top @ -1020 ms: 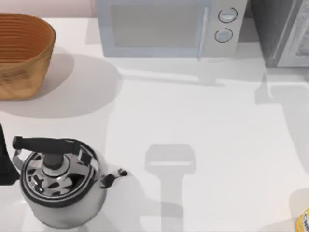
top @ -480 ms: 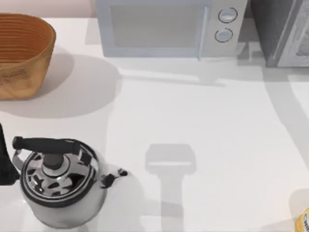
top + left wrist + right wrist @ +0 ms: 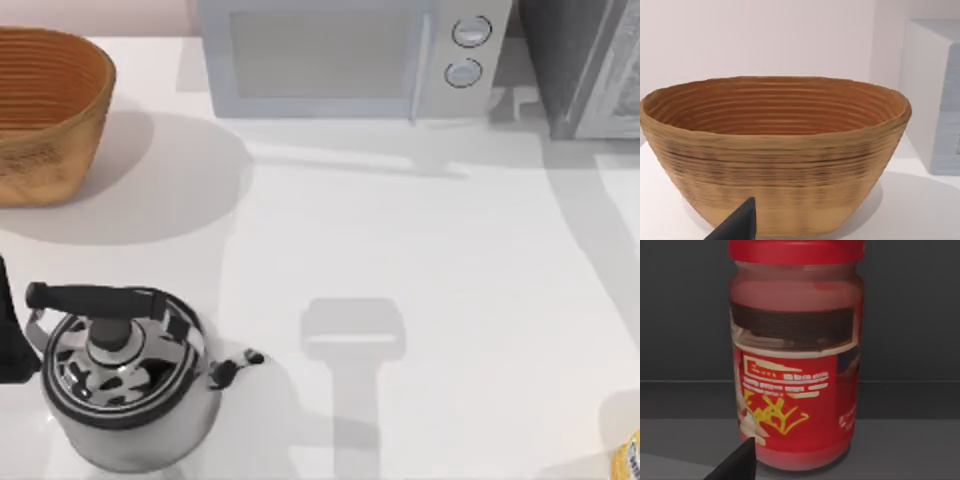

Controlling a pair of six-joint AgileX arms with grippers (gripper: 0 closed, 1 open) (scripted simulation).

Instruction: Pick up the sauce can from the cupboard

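Shadow on the surface near the cupboard shifting slightly; sauce can standing upright, lid cropped; right pincer state indeterminable.

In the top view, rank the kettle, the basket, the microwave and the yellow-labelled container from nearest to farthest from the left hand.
From the left hand at the table's left edge:
1. Kettle, right beside it, front left.
2. Basket, back left corner.
3. Microwave, back middle.
4. Yellow-labelled container, front right corner.
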